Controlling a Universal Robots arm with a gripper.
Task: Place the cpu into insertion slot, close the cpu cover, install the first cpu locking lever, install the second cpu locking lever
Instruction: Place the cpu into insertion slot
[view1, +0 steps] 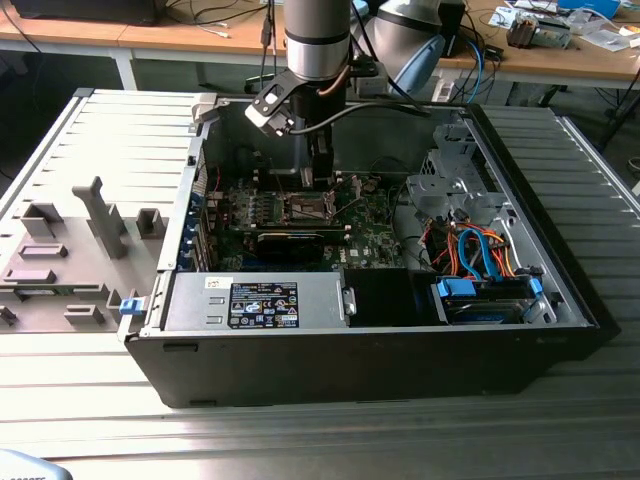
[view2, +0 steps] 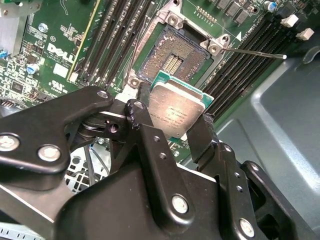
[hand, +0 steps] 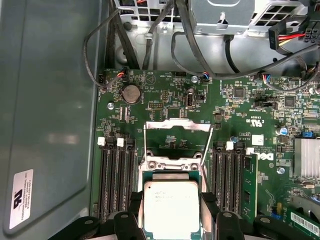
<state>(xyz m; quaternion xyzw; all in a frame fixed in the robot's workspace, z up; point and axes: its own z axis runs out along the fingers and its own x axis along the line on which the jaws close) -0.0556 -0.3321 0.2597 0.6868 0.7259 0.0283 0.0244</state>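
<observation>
Setting: An open computer case (view1: 380, 370) lay on a ribbed metal table (view1: 320, 440).
Exterior view's left: A grey fixture tray (view1: 60, 250) sat beside the case.
Exterior view's centre: The robot arm reached down into the case, with its gripper (view1: 320, 170) over the green motherboard (view1: 375, 235).
Exterior view's right: Orange and blue cables (view1: 480, 250) ran to the drive bay.
Gripper: In both wrist views, the gripper (view2: 172, 117) (hand: 171, 210) was closed partway on the cpu, pinching two opposite edges.
Cpu: The cpu (view2: 175, 110) (hand: 171, 207) was metal top up and in the gripper's grasp. It sat above one edge of the socket and was not seated.
Insertion slot: The insertion slot (view2: 172, 60) was bare, with its contact field exposed between rows of memory slots (view2: 120, 35).
Cpu cover: The cpu cover (hand: 177, 125) stood swung open at the socket's far side.
Lever: A thin metal lever (view2: 255, 53) stuck out beside the socket, unlatched.
Doing it well: The chip probably needed centring over the socket, with its edges square to the rim. It should be kept level and lowered straight down, never slid across the contacts.
</observation>
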